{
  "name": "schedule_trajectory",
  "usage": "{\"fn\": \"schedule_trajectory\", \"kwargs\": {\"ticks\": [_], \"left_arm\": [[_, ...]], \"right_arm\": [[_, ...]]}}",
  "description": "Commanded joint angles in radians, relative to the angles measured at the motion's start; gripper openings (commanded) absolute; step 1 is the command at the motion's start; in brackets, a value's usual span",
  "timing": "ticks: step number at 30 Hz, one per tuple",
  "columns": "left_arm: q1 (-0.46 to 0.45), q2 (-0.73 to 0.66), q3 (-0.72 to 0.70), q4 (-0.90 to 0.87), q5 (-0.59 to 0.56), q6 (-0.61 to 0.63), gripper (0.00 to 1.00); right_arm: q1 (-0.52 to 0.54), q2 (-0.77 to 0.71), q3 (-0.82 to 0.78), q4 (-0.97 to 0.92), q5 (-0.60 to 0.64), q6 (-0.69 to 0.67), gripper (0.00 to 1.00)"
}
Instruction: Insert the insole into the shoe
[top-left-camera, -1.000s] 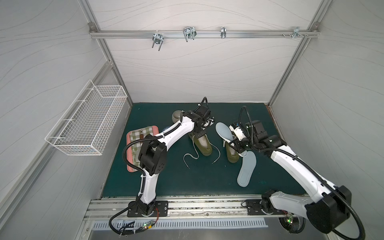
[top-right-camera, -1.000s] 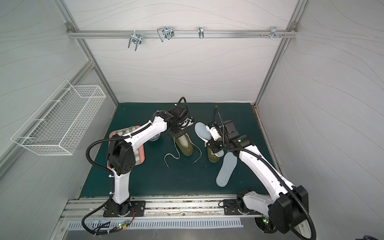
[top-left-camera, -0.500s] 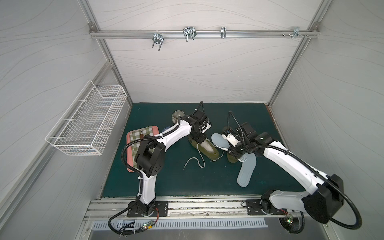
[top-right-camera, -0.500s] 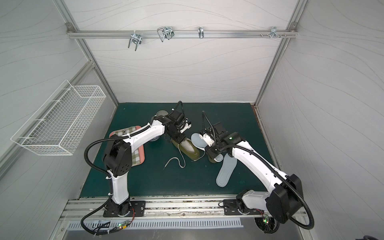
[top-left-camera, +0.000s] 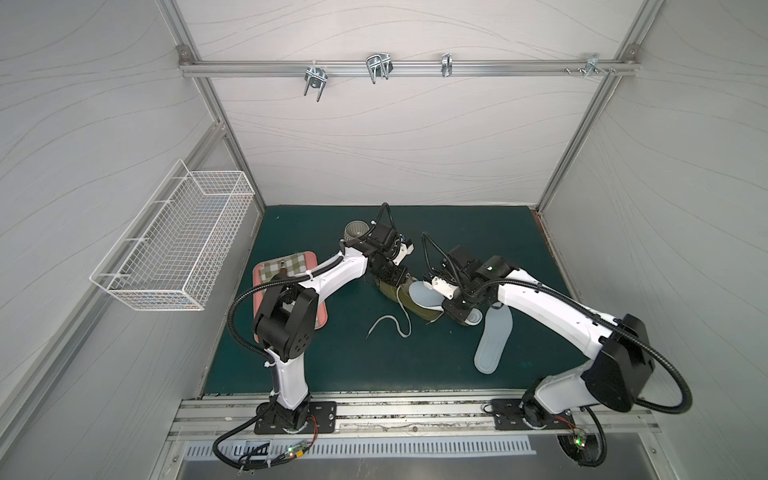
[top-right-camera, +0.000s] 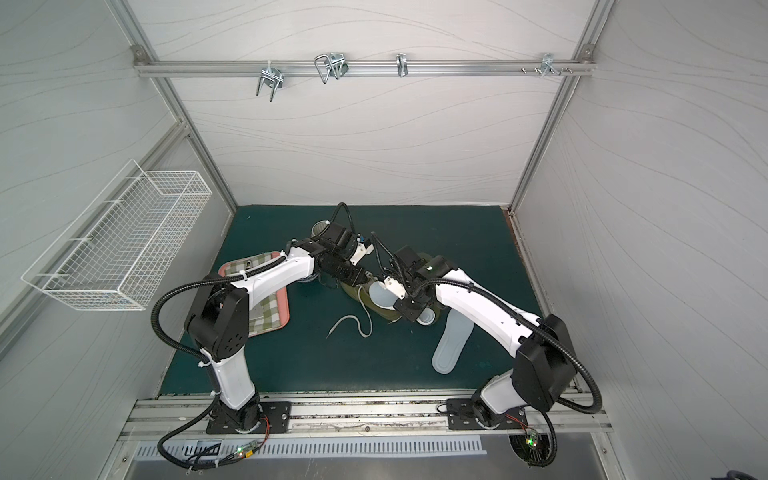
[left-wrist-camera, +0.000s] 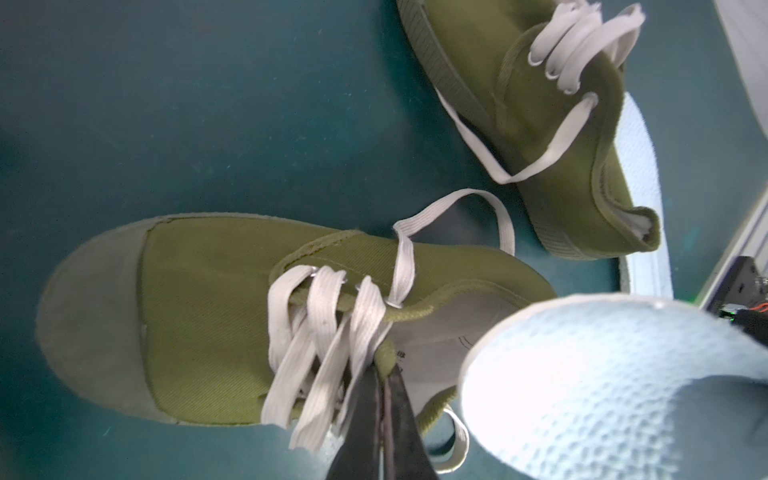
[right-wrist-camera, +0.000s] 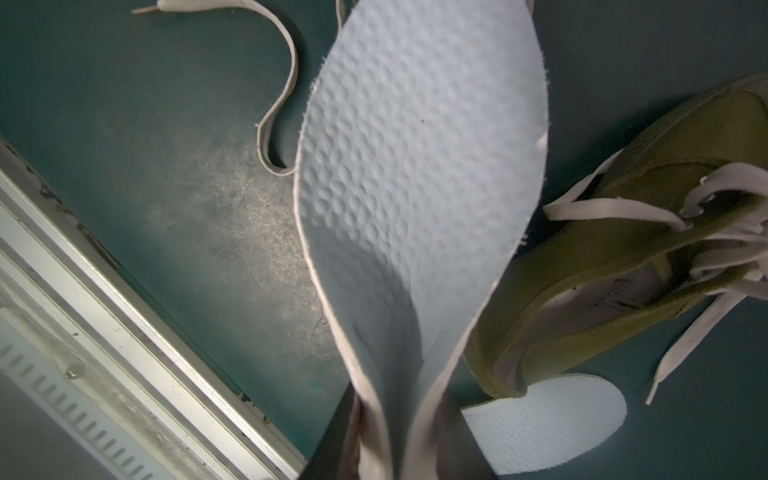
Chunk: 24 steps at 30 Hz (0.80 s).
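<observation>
Pinches the rim of the olive shoe (left-wrist-camera: 199, 303) beside the laces with the left pincer (left-wrist-camera: 384, 374), pressed together on the fabric, likely to steady it on the desk (top-left-camera: 332, 365) and keep the mouth gaping. Grips the heel end of the pale insole (right-wrist-camera: 415, 166) in the right pincer (right-wrist-camera: 399, 449), folding it lengthwise, probably to stiffen and narrow it. Hangs its toe end over the opening, seemingly not yet inside. Leaves a second shoe (left-wrist-camera: 540, 124) and spare insole (top-left-camera: 492, 340) toward 4 o'clock.
</observation>
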Motion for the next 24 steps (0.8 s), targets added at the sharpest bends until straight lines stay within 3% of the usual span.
{"fn": "schedule_trajectory", "kwargs": {"ticks": [1, 12, 24], "left_arm": [[0.008, -0.048, -0.011, 0.083, 0.058, -0.023, 0.00], [0.009, -0.051, -0.040, 0.079, 0.082, -0.016, 0.00], [0.046, -0.004, 0.023, 0.033, 0.187, -0.023, 0.00]], "right_arm": [[0.036, 0.030, 0.048, -0.089, 0.072, -0.047, 0.24], [0.069, 0.097, 0.086, -0.120, 0.250, -0.083, 0.19], [0.107, 0.080, 0.020, 0.038, 0.394, -0.205, 0.14]]}}
